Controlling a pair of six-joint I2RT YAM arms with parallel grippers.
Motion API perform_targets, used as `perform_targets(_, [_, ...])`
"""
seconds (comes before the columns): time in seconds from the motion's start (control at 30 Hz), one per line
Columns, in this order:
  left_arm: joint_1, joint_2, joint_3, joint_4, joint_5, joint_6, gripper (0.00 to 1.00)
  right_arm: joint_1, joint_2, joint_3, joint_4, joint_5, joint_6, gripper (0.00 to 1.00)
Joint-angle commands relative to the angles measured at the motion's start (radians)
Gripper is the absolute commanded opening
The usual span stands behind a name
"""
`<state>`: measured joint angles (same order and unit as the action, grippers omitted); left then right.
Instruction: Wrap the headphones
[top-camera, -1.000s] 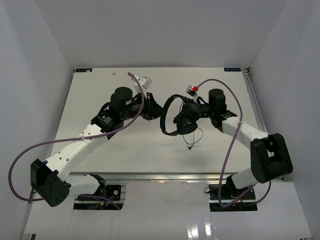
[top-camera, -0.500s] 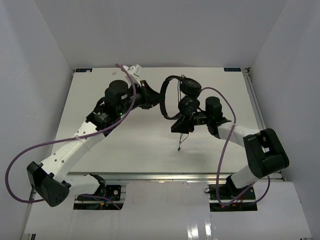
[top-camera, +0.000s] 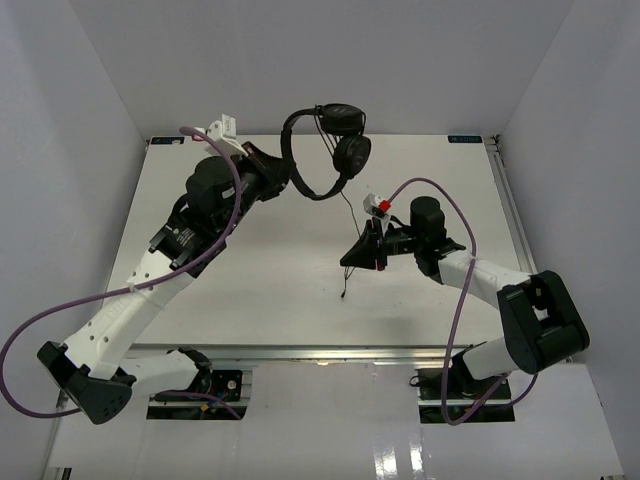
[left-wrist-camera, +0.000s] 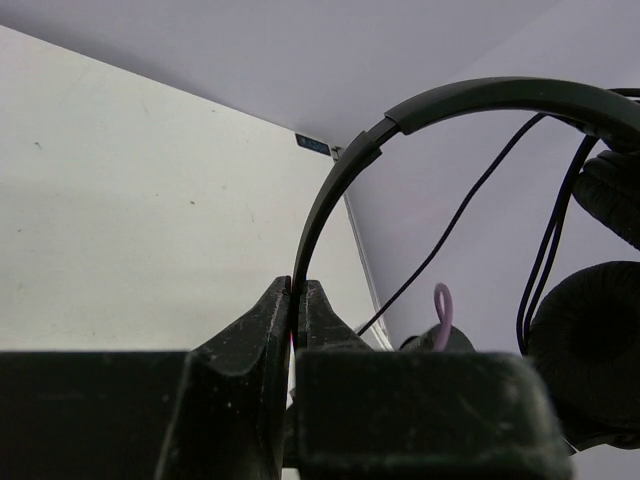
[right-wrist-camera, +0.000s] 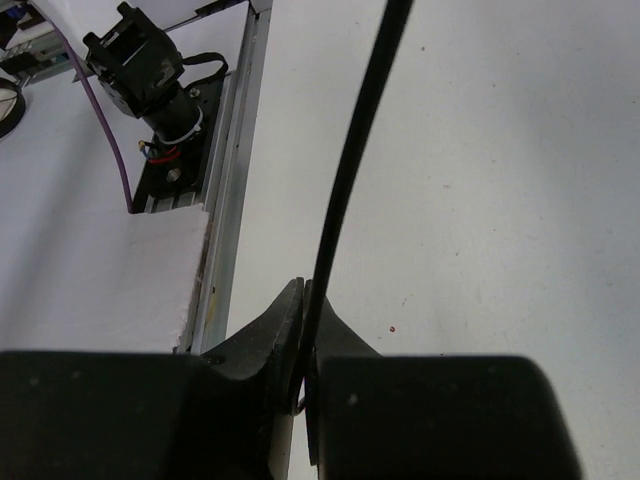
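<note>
The black headphones hang in the air over the back of the table, with two round ear cups one just below the other. My left gripper is shut on the thin headband, low on its curve; the ear cups show at the right of the left wrist view. The thin black cord runs down from the cups to my right gripper, which is shut on the cord well above the table. The cord's loose end dangles below. My left gripper and right gripper both have their jaws closed.
White walls close in the table at the back and sides. Thick purple cables loop from both arms. The metal rail of the near edge and the left arm's base show in the right wrist view.
My left gripper has lifted the headphones up and toward the back left. My right gripper has moved only a little, keeping the cord, which now stretches out between the two grippers.
</note>
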<state>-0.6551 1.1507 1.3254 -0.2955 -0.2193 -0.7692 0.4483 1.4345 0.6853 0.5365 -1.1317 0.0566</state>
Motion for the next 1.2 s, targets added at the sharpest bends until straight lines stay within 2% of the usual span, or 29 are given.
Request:
perform_targets(0.0, [0.012,-0.030,0.036,0.013,-0.148,-0.050,0.00,0.031,-0.071,0.019,-0.099,0.033,-0.089,0.08])
perform_targets(0.07, [0.019,-0.022,0.043,0.007,-0.192,-0.048,0.00,0.052,-0.087,0.052,-0.201,0.054,-0.166,0.08])
perform_targets(0.17, [0.047,0.002,0.063,-0.015,-0.255,-0.031,0.00,0.095,-0.120,0.133,-0.450,0.131,-0.310,0.08])
perform_targets(0.27, [0.103,0.050,0.078,-0.033,-0.284,0.034,0.00,0.160,-0.167,0.202,-0.661,0.245,-0.471,0.08])
perform_targets(0.33, [0.127,0.072,0.075,-0.043,-0.309,0.072,0.00,0.176,-0.189,0.236,-0.744,0.286,-0.540,0.08])
perform_targets(0.4, [0.171,0.084,0.046,-0.056,-0.327,0.139,0.00,0.182,-0.192,0.329,-0.904,0.350,-0.620,0.08])
perform_targets(0.6, [0.257,0.087,-0.048,-0.062,-0.282,0.215,0.00,0.186,-0.137,0.594,-1.232,0.483,-0.901,0.08])
perform_targets(0.83, [0.259,0.129,-0.137,-0.060,-0.166,0.271,0.00,0.280,-0.140,0.761,-1.313,0.718,-1.098,0.08])
perform_targets(0.97, [0.259,0.147,-0.193,-0.059,-0.062,0.320,0.00,0.310,-0.122,0.811,-1.284,0.839,-1.131,0.08])
perform_targets(1.17, [0.238,0.170,-0.248,-0.085,0.101,0.402,0.00,0.325,-0.091,0.838,-1.216,0.940,-1.141,0.08])
